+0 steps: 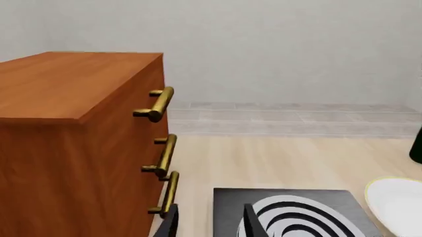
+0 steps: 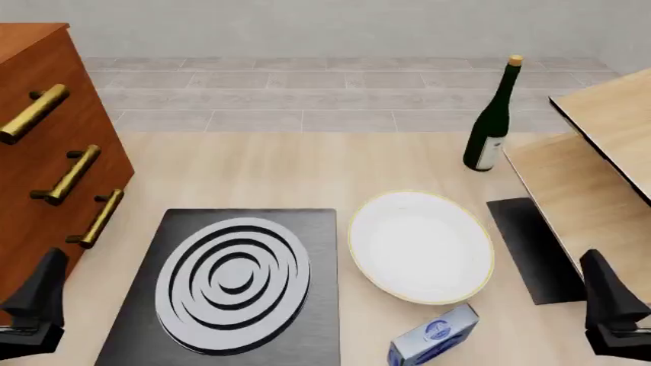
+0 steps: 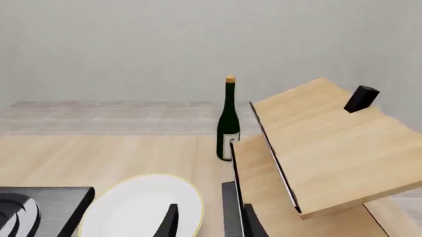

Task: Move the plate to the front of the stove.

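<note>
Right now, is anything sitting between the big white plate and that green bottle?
No. In the front view only bare wooden tabletop separates the plate from the bottle; the right wrist view shows the same empty stretch.

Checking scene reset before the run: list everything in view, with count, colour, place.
plate: 1, white with pale-yellow rim, mid-table, right of the stove
stove: 1, dark grey slab with silver rings, near-left on the table
wine bottle: 1, dark green with cork and pale label, upright, far right
black mat: 1, black, flat, right of the plate
small box: 1, blue and white, near edge, in front of the plate
drawer cabinet: 1, reddish-brown wood with three brass handles, left side
wooden shelf: 1, light wood, two tiers, right side
black block: 1, on the shelf's upper tier
left gripper: 1, black, near-left corner, open, holding nothing
right gripper: 1, black, near-right corner, open, holding nothing
</note>
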